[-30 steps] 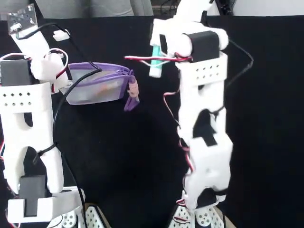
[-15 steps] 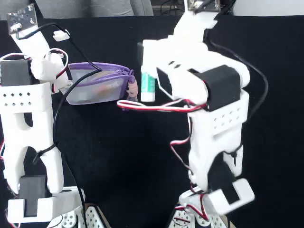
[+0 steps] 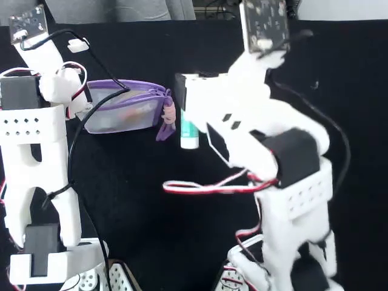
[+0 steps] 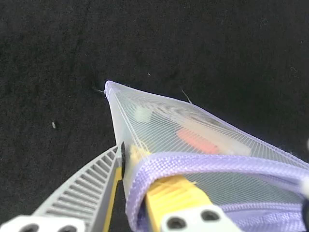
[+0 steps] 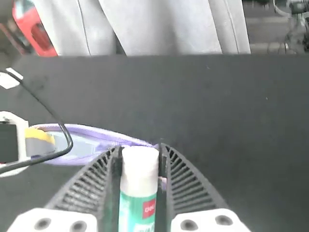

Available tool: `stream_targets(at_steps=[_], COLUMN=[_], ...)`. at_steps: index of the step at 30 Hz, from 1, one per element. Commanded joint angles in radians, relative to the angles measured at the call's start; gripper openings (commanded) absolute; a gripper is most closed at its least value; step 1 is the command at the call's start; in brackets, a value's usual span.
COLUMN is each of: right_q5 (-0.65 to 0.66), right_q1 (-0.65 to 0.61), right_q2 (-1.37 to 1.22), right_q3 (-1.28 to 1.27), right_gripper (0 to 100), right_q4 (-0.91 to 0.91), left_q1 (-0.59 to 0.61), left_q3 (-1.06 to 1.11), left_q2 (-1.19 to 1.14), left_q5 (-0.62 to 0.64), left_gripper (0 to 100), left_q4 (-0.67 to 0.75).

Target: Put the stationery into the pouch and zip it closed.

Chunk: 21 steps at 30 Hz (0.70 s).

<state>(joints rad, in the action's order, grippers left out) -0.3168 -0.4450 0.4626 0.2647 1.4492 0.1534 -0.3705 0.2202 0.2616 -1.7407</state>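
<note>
The left gripper (image 4: 126, 162) is clamped on the edge of the pouch (image 4: 193, 140) at far left. The right arm (image 3: 273, 157) is bent leftward, the right gripper (image 5: 139, 153) closed around a glue stick (image 5: 138, 176).

Fixed overhead camera, two close wrist cameras, pouch (image 3: 121, 115) in all.

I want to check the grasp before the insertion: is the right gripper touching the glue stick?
Touching. The right wrist view shows the right gripper closed on the glue stick, pressing both its sides with no gap.
</note>
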Motion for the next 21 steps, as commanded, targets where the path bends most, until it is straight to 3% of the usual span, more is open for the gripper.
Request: stream_targets(at_steps=[1, 9, 15, 21], right_q5=[0.057, 0.066, 0.075, 0.210], right_q1=[-0.017, -0.026, -0.141, -0.224], right_q2=[0.222, 0.469, 0.506, 0.506], right_q3=[-0.369, -0.725, -0.928, -1.142], right_gripper=[1.1, 1.1, 1.1, 1.1], right_q4=[-0.359, -0.752, -1.077, -1.498], left_q1=[-0.005, -0.012, -0.019, -0.082], left_q3=[-0.005, -0.005, -0.008, -0.012], left_q2=[0.029, 0.029, 0.032, 0.037], left_q5=[0.008, 0.006, 0.006, 0.006], left_gripper=[3, 3, 3, 3], left_q4=[0.020, 0.023, 0.028, 0.028])
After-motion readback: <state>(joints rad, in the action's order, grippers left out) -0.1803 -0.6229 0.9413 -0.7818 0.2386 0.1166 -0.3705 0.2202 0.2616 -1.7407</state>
